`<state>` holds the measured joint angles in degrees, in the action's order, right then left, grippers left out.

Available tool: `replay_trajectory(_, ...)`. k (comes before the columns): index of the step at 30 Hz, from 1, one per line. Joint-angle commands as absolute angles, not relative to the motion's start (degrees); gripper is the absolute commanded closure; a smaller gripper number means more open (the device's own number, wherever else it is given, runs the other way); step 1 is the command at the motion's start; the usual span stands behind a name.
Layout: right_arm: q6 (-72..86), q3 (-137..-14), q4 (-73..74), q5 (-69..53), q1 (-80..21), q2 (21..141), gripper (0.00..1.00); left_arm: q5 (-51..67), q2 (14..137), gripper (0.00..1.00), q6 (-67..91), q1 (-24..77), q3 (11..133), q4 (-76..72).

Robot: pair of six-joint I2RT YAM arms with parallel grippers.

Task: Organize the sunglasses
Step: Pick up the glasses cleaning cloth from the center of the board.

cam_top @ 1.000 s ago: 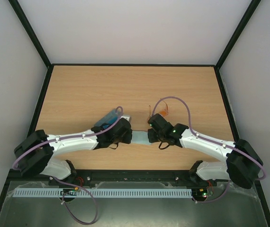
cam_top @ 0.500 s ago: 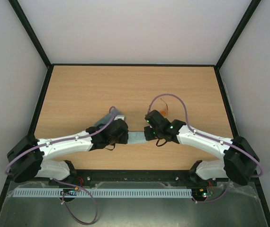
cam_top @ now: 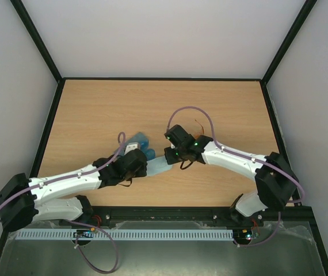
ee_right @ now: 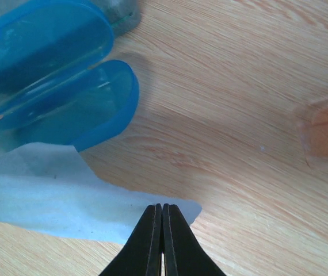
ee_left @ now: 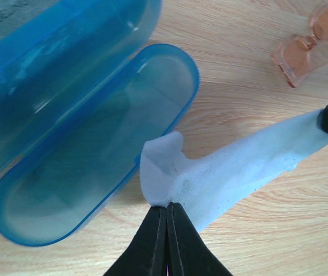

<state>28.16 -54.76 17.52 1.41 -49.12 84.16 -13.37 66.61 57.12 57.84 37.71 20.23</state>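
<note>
Orange sunglasses flat on the bench, well apart from my hands, left hand and right hand each clamped on an end of the pale blue cloth, open blue case alongside.

On the table, an open case is set left of centre, a cloth is stretched just to its right and before it, seemingly touching the case's rim, and the sunglasses are laid apart behind the cloth, further right.
</note>
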Motion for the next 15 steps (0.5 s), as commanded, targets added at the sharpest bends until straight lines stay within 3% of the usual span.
replay_trajectory(1,25.73,-58.91,20.51,-0.4,-49.3,87.08,0.99,-16.61,63.24,0.98,61.49,58.14,36.3,25.08)
replay_trajectory(15,23.7,-59.41,20.75,-3.77,-49.33,83.86,0.99,-19.3,56.53,0.98,66.62,60.16,36.66,30.18)
